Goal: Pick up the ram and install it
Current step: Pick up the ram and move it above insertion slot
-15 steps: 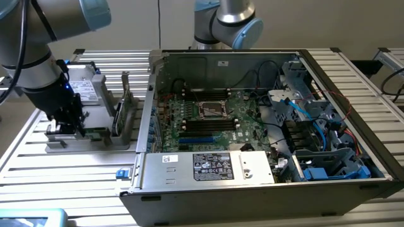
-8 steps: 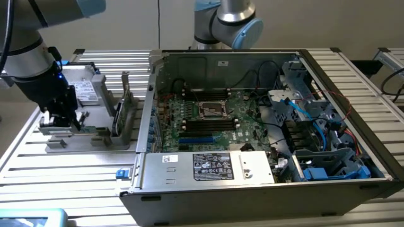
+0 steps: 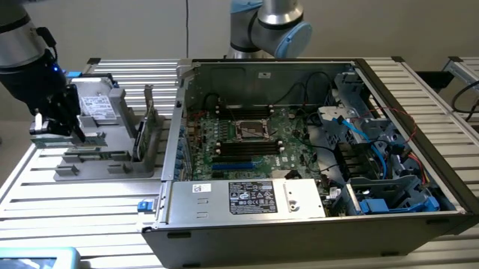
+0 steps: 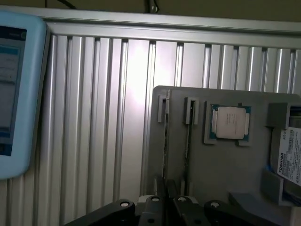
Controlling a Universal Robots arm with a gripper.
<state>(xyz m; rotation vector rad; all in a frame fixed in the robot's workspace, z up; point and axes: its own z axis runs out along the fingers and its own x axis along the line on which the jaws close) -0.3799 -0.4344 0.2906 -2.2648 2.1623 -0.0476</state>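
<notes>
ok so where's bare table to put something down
Bare slats between the grey parts tray and the pale blue device, exterior view's lower left; another strip past the tray's far end. Crowded: the tray itself and inside the open computer case.

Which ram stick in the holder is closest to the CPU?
The ram stick next to the CPU; the other stick is held in the gripper, lifted out of the holder.

The brand name "TOSHIBA" stands in dark capitals, running sideways, on the white label (image 4: 290, 155) of the drive (image 4: 287, 162) in the wrist view; the finer print beside it cannot be read. In the exterior view, the power supply's large black label (image 3: 252, 198) carries rows of print and round marks, and a small white sticker (image 3: 202, 188) sits beside it, both too small to read.
</notes>
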